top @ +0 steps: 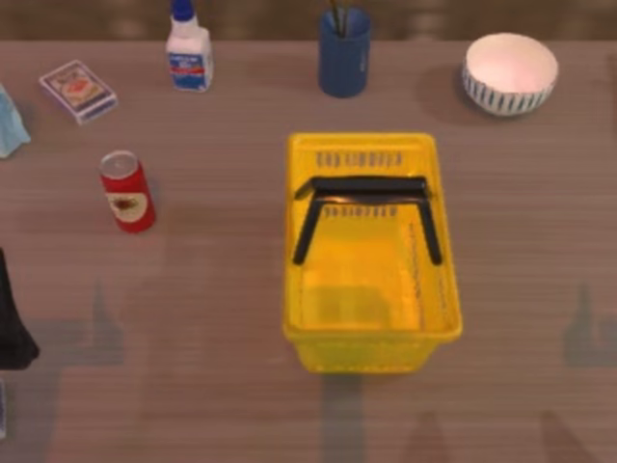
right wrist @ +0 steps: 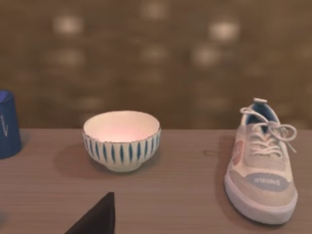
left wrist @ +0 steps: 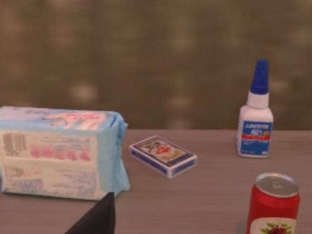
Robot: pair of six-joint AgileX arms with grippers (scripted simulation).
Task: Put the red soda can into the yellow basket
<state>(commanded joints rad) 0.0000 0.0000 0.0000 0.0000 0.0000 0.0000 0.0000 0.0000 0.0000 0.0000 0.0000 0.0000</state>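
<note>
The red soda can stands upright on the left part of the table, silver top up. It also shows close by in the left wrist view. The yellow basket sits in the middle of the table, its black handles folded across the opening and nothing inside. My left arm is a dark shape at the table's left edge, nearer the front than the can and apart from it. My right arm is outside the top view; only a dark tip of its gripper shows in the right wrist view.
Along the back stand a glue bottle, a card box, a blue cup and a white striped bowl. A pale blue wipes pack lies far left. A sneaker lies beside the bowl.
</note>
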